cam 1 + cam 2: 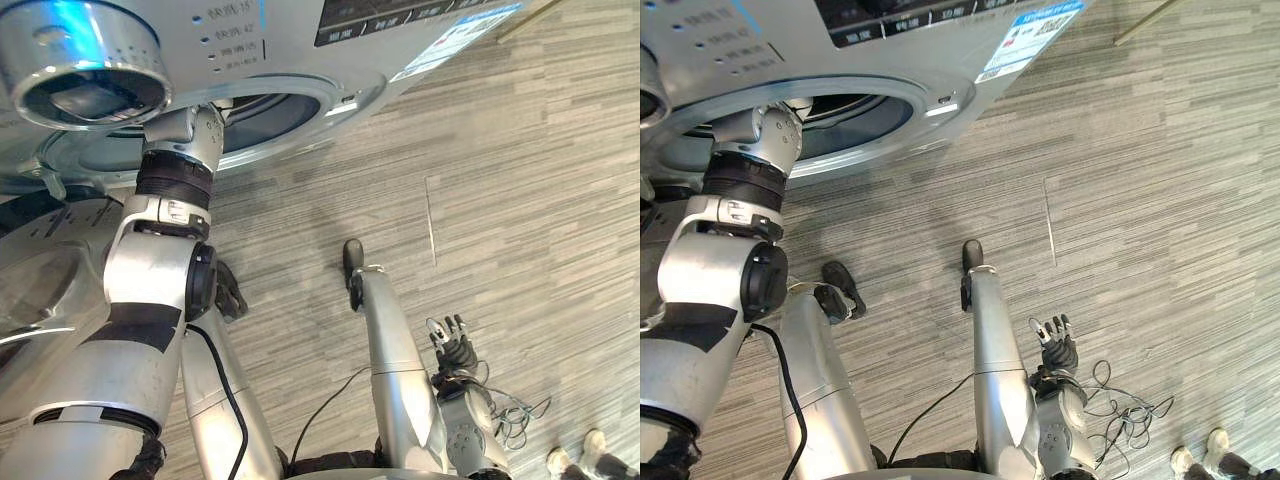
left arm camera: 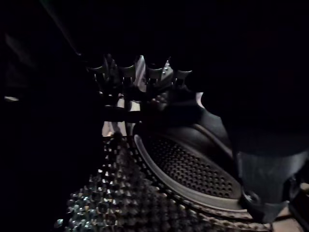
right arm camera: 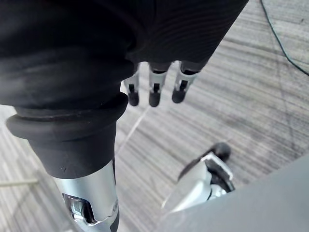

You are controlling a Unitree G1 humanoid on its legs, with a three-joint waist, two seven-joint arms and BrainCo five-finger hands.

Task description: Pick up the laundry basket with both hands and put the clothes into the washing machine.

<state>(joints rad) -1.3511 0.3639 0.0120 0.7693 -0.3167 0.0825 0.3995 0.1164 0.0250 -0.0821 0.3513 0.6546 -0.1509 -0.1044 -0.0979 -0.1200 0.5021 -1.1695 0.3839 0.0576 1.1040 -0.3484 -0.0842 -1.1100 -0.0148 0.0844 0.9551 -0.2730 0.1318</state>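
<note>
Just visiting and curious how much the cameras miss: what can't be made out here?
The left hand: eye views, hidden inside the washing machine; left wrist view, too dark to tell whether it holds anything.
What the drum contains: left wrist view, lost in darkness.
A person: eye views, all but the shoes cut off by the bottom edge.
The control panel: eye views, cut by the top edge.

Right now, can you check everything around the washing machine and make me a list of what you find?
surface: grey striped floor with one thin seam.
job's things: washing machine, its door swung open; perforated drum, dark inside.
clutter: nothing seen.
hands: left hand inside the drum; right hand hanging low over the floor, fingers straight, holding nothing.
cables: a black one along the left arm; a tangle of thin ones on the floor by the right hand.
surroundings: a person's shoes on the floor, on the robot's right.
</note>
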